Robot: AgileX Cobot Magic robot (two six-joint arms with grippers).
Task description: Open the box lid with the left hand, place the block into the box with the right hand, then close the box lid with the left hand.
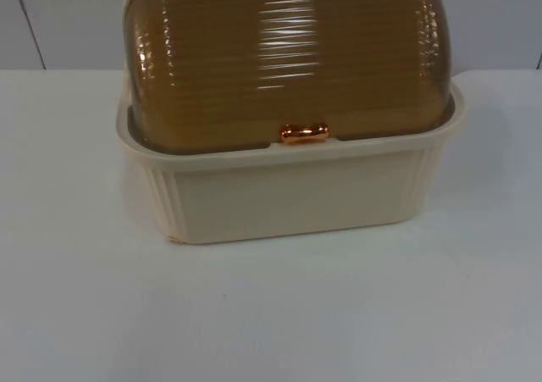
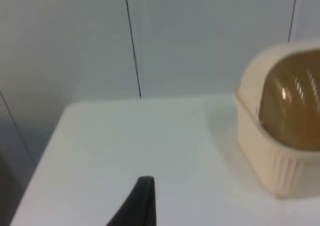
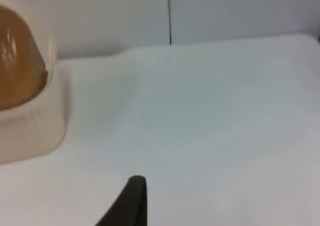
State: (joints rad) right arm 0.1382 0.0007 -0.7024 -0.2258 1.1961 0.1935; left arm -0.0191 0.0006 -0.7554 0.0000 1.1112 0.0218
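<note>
- The cream plastic box with ribbed walls (image 1: 288,200) stands on the white table top (image 1: 271,314), close to the grey partition wall (image 1: 68,18) at the table's far edge.
- Its domed, ribbed, translucent amber lid (image 1: 288,56) is down, its lower edge seated inside the box's rim.
- A small shiny copper-coloured handle (image 1: 304,133) sits at the middle of the lid's front edge, right at the rim.
- In the left wrist view the box (image 2: 272,156) stands off to one side, well apart from the left gripper's black fingertip (image 2: 140,203); a bare stretch of table lies between them, and the amber lid (image 2: 295,103) is seen closed from the end.
- The left gripper touches neither the box nor the lid; with one fingertip in sight, I cannot tell whether its fingers are apart or together.
- In the right wrist view the box (image 3: 30,131) is likewise off to one side, well apart from the right gripper's black fingertip (image 3: 130,203), with its amber dome (image 3: 20,68) closed.
- The right gripper hangs above bare table and touches nothing; whether its fingers are apart or together cannot be told either.
</note>
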